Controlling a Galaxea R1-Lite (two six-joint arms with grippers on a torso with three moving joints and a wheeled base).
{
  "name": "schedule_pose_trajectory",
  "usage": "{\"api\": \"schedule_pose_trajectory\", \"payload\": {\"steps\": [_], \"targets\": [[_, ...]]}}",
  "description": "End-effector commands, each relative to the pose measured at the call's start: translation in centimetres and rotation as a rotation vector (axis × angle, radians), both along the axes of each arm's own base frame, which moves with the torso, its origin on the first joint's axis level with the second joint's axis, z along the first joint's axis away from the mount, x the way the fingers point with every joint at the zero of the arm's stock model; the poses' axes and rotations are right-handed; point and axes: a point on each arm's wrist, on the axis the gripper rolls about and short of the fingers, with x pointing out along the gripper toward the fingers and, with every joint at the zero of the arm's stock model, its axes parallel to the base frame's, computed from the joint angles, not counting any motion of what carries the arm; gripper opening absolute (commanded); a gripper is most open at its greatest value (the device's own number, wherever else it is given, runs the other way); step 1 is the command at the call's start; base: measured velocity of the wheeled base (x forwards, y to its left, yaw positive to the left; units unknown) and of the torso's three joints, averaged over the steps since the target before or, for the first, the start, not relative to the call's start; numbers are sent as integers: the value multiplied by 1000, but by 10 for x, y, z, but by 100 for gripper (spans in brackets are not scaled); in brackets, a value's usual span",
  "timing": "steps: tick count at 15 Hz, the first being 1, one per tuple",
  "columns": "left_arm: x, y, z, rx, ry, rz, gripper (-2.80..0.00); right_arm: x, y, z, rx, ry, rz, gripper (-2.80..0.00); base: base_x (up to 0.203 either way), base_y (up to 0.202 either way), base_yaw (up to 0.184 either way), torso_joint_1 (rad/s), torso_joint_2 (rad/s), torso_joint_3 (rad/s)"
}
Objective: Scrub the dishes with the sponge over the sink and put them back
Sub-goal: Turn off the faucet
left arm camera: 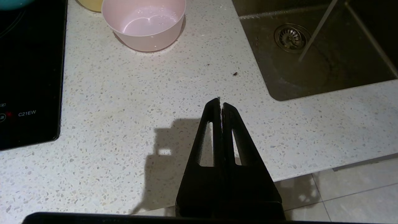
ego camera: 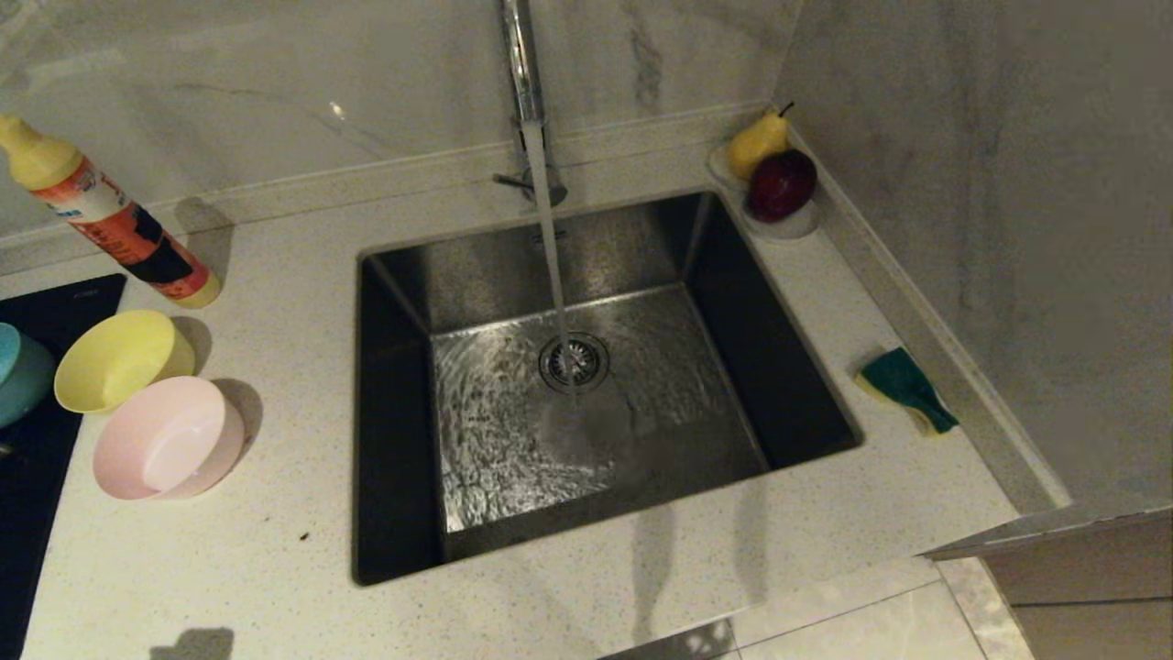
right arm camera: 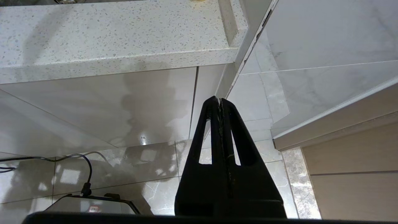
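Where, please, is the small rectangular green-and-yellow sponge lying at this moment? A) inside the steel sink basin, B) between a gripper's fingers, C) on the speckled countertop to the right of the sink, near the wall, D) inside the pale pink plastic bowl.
C: the head view shows the small rectangular green-and-yellow sponge on the speckled countertop, right of the square stainless steel sink, beside the wall, with no gripper near it.

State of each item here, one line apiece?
Tap: running into the sink.
Pink bowl: upright, empty, on the counter.
Yellow bowl: upright, empty.
Blue bowl: on the hob, mostly cut off.
Sponge: on the counter, green face up.
Left gripper: shut, empty.
Right gripper: shut, empty.
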Motion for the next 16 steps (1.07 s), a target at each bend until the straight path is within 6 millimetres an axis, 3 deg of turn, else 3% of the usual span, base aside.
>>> {"api": "schedule_pose_trajectory", "payload": {"steps": [1,16], "targets": [[2,0,-8,0,28,1,-280,0,0,0,0,4,2,-280,0,0,0,0,0,0],[3,0,-9,9,31,3,-280,0,0,0,0,5,0,-280,0,0,0,0,0,0]]}}
